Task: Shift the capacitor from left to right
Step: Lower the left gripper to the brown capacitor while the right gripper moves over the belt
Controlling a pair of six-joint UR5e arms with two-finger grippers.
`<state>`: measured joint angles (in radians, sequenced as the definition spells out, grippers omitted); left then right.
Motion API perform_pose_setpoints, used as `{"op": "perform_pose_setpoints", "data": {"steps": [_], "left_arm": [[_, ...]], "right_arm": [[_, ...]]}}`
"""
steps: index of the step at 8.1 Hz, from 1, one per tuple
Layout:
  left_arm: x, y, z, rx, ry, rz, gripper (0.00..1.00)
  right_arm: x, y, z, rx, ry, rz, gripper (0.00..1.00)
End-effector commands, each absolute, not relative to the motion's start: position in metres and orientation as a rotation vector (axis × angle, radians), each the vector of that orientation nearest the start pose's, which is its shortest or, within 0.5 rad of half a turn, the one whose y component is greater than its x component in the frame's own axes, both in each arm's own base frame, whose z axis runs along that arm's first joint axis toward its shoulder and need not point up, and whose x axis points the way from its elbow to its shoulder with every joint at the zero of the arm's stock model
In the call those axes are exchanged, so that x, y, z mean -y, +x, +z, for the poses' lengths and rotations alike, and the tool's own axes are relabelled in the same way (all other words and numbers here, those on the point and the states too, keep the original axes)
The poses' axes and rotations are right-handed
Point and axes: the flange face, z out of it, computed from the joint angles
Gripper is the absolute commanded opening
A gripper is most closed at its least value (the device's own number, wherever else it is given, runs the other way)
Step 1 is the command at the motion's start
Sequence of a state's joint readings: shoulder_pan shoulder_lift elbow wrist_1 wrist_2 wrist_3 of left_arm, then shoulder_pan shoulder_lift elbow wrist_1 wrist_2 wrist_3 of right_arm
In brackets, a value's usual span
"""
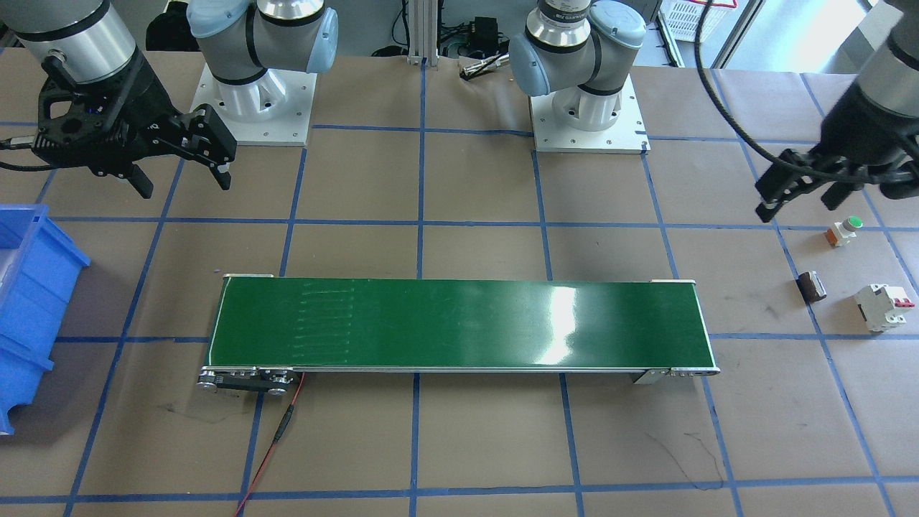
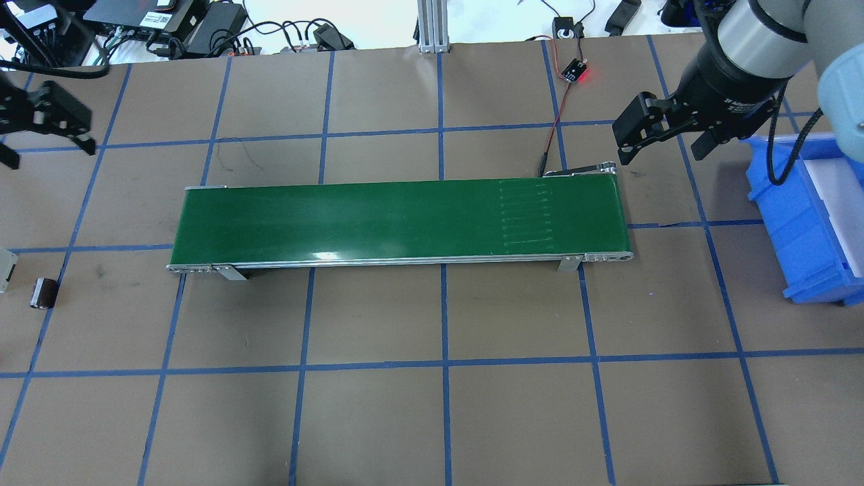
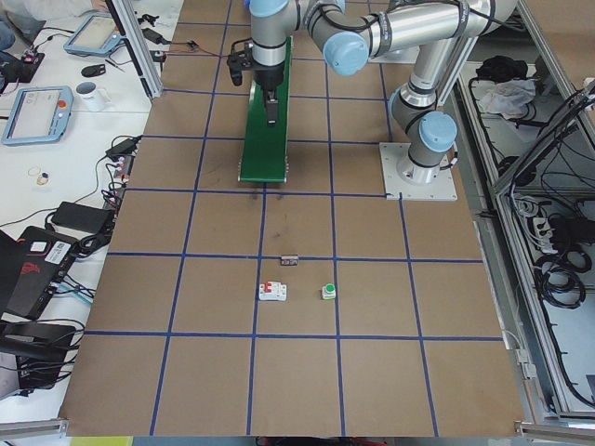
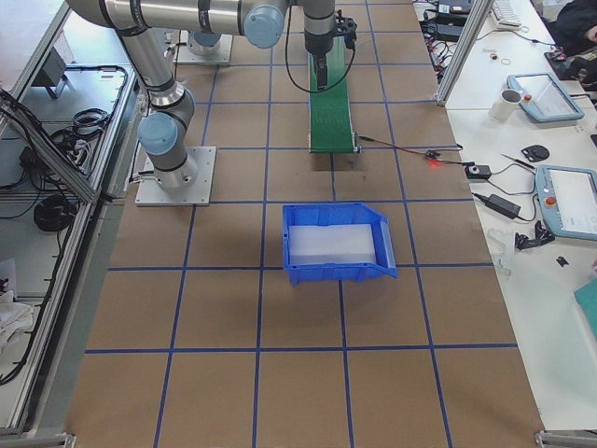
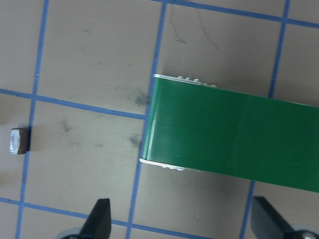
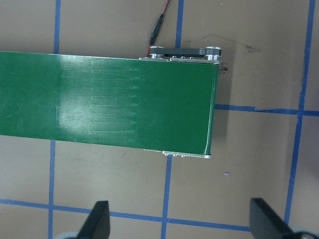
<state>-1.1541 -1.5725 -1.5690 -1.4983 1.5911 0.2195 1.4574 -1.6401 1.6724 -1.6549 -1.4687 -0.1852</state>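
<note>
The capacitor (image 1: 811,285), a small dark cylinder with a silvery end, lies on its side on the brown table beyond the left end of the green conveyor belt (image 1: 459,323). It also shows in the overhead view (image 2: 44,293) and at the left edge of the left wrist view (image 5: 19,141). My left gripper (image 1: 798,207) is open and empty. It hovers above the table, on the belt's side of the capacitor. My right gripper (image 1: 185,185) is open and empty above the table near the belt's right end (image 6: 209,119).
A white circuit breaker with red tabs (image 1: 884,306) and a green-capped push button (image 1: 845,231) lie close to the capacitor. A blue bin (image 2: 803,216) stands past the belt's right end. A red wire (image 2: 553,128) runs to the belt's motor end.
</note>
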Motion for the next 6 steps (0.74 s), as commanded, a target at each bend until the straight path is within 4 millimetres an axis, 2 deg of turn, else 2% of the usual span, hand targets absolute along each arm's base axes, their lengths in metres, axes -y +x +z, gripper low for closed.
{"op": "perform_pose_setpoints", "data": {"steps": [1, 3, 4, 5, 6], "left_arm": [[0.490, 0.237, 0.453, -3.098, -0.339, -0.015, 1.00], [0.492, 0.296, 0.388, -3.081, -0.366, -0.028, 1.00], [0.484, 0.322, 0.353, -3.073, -0.347, -0.048, 1.00], [0.476, 0.334, 0.322, -3.085, -0.326, -0.035, 1.00], [0.471, 0.343, 0.306, -3.098, -0.277, -0.023, 1.00]], "right_arm": [[0.504, 0.088, 0.445, -3.031, -0.097, -0.013, 1.00], [0.520, 0.088, 0.427, -3.015, -0.091, -0.006, 1.00], [0.527, 0.094, 0.418, -2.946, -0.082, 0.000, 1.00], [0.537, 0.096, 0.397, -2.921, -0.026, 0.059, 1.00], [0.546, 0.096, 0.384, -2.930, 0.104, 0.083, 1.00]]}}
